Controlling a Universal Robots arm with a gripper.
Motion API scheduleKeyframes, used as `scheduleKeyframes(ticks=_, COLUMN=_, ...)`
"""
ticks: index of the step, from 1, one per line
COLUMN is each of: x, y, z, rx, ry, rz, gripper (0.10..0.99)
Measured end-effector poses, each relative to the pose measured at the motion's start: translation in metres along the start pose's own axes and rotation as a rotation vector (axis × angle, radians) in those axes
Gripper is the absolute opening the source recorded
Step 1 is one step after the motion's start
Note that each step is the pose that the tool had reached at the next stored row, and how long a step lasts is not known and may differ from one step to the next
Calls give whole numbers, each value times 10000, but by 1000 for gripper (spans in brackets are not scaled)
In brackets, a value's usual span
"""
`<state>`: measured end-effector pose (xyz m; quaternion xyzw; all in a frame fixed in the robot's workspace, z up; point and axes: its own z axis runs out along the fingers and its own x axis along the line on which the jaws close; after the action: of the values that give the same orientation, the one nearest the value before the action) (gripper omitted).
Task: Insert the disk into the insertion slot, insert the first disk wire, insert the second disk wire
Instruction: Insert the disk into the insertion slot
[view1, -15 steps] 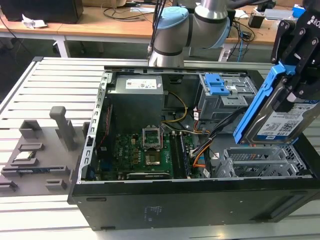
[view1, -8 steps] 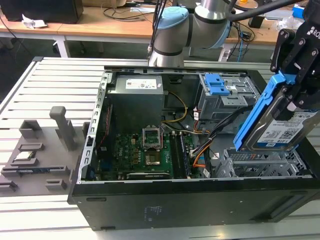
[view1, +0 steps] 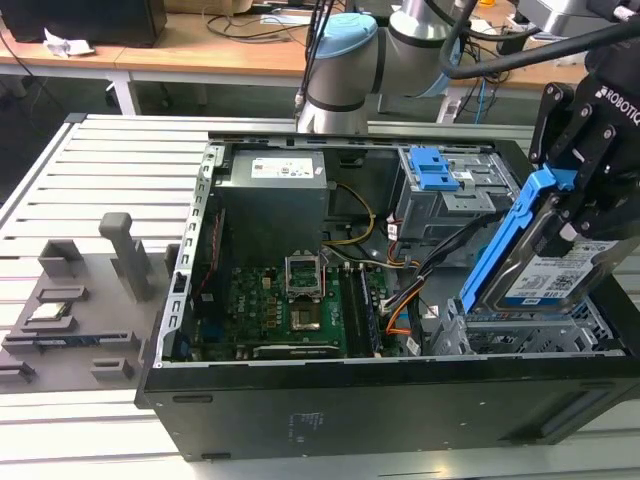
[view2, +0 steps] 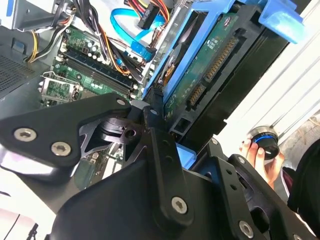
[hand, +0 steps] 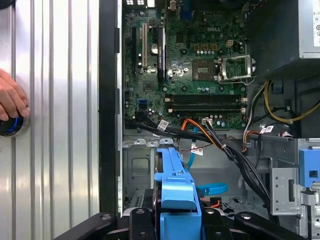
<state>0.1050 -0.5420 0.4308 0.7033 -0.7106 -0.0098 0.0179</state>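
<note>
Table (view1: 60, 170): slotted metal.
- Left edge (exterior view's left): grey fixture plate (view1: 60, 320) with small parts in its pockets and a grey post (view1: 125, 250) standing upright.
- Centre to right edge: open case (view1: 350, 410).

Case contents, left to right:
- Power supply (view1: 275, 195) at the far wall, with the motherboard (view1: 290, 310) nearer the front wall.
- Wires (view1: 400, 300) (black, orange, yellow) run loose from the board toward the right side.
- Grey cage (view1: 445, 205) with a blue latch (view1: 432, 165) sits in the far right corner.
- Slot (view1: 530, 335), the perforated bay, sits in the near right corner.

Disk (view1: 545, 270): tilted steeply over the slot, label facing the exterior view. Its low end is at the slot's mouth; I cannot tell whether they touch. The upper end of the blue carrier (view1: 500, 245) sticks up beside the gripper (view1: 575, 205).

Fingers (view2: 152, 112): clamped on the disk's upper part, one against each side, with the disk sandwiched between them. The second wrist view shows the disk's green circuit side (view2: 210, 65) and a blue ribbon cable (view2: 132, 30) loose beyond it.

Off the case: a hand (hand: 10, 102) rests on a round black knob (hand: 9, 126) on the table.
</note>
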Motion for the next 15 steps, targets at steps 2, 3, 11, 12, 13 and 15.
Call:
scheduleKeyframes(ticks=2, x=-1, y=0, z=21, rx=0, ry=1, rz=-23, gripper=365)
scheduleKeyframes(ticks=3, x=0, y=-1, z=34, rx=0, ry=3, rz=-35, gripper=365)
scheduleKeyframes(ticks=11, x=-1, y=-2, z=93, rx=1, ry=5, rz=-61, gripper=365)
scheduleKeyframes(ticks=12, x=-1, y=-3, z=99, rx=1, ry=4, rz=-61, gripper=365)
scheduleKeyframes(ticks=13, x=-1, y=-3, z=104, rx=0, ry=4, rz=-61, gripper=365)
scheduleKeyframes(ticks=15, x=-2, y=-3, z=124, rx=0, ry=5, rz=-61, gripper=365)
